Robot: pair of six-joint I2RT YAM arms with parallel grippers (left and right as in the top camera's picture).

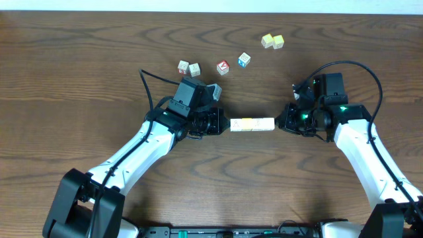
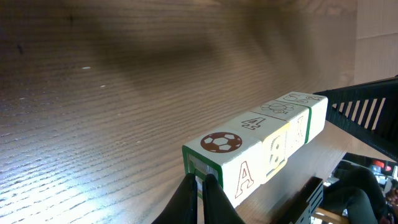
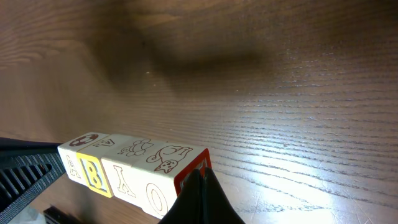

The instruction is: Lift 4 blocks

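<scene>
Above the dark wooden table (image 1: pixel 79 79), the row of four cream wooden alphabet blocks (image 1: pixel 252 124) is pressed endwise between the closed left gripper (image 1: pixel 225 124) at nine o'clock and the closed right gripper (image 1: pixel 281 123) at three. Were pressure eased or misaligned, the row could be buckled and its middle blocks dropped.

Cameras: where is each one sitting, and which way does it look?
Overhead: above the table, looking straight down at the row of four blocks, loose cubes, the left arm and right arm.
Left wrist: on the left arm, facing along the row; the shut left gripper touches its near end.
Right wrist: on the right arm, facing the opposite way; the shut right gripper touches the other end.
Shared: both wrist views show that row.
</scene>
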